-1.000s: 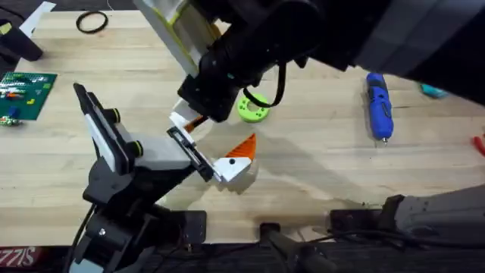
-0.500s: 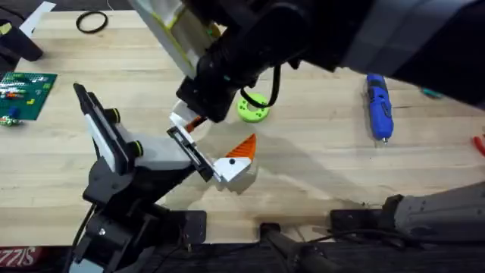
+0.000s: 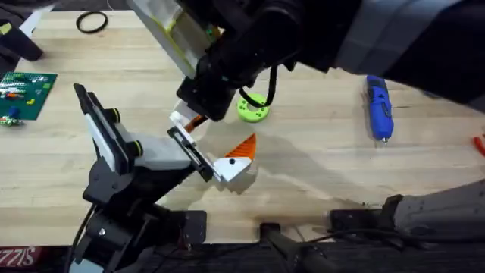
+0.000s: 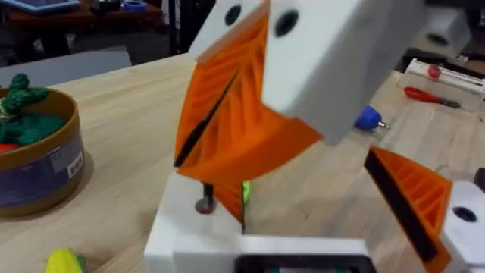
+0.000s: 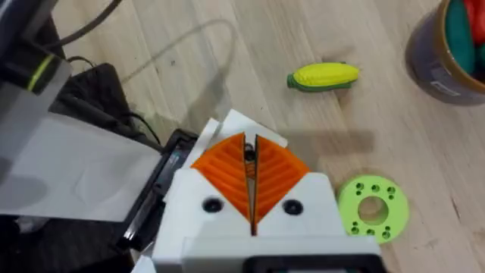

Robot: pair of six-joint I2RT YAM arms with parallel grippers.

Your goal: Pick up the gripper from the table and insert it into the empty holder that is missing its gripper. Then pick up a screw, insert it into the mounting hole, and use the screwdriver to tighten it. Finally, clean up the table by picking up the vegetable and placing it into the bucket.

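Observation:
The holder (image 3: 151, 155), a black jointed stand with a white body, rises from the lower left. My left gripper (image 3: 216, 140) is at its end, open, with one white-and-orange finger (image 3: 236, 163) fitted. The small white gripper (image 3: 180, 121) sits at the other end of the black plate. My right gripper (image 5: 250, 171) reaches in from the upper right, pads shut on a screw (image 4: 204, 203) whose tip touches that white piece (image 4: 189, 235). The blue screwdriver (image 3: 379, 106) lies on the table (image 3: 318, 174) at the right. A yellow corn vegetable (image 5: 322, 76) lies near the bucket (image 5: 424, 57).
A green ring (image 3: 254, 108) lies just to the right of the right gripper. A green circuit board (image 3: 23, 91) and a black loop (image 3: 91, 23) lie at the far left. The bucket (image 4: 45, 163) holds other vegetables. Red-handled tools (image 4: 428, 95) lie at the right edge.
My right arm's upper links have drifted slightly left. Its gripper stays at the holder's end, and the holder has not moved.

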